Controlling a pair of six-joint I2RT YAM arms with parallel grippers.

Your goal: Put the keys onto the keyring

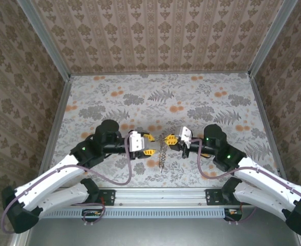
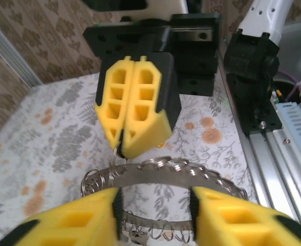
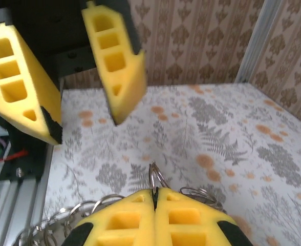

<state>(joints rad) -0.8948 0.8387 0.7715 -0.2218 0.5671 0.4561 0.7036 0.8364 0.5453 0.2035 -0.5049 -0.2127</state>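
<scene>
Top external: right pincer (image 1: 168, 139) pinches keyring (image 1: 163, 151) (side walls (image 1: 17, 77) well apart).

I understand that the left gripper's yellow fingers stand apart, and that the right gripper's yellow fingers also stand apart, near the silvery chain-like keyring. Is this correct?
Not fully. The right gripper is shut: the right wrist view shows it closed tight, pinching the silvery chain-like keyring by one thin wire loop. The left gripper does stand open, as you say.
</scene>
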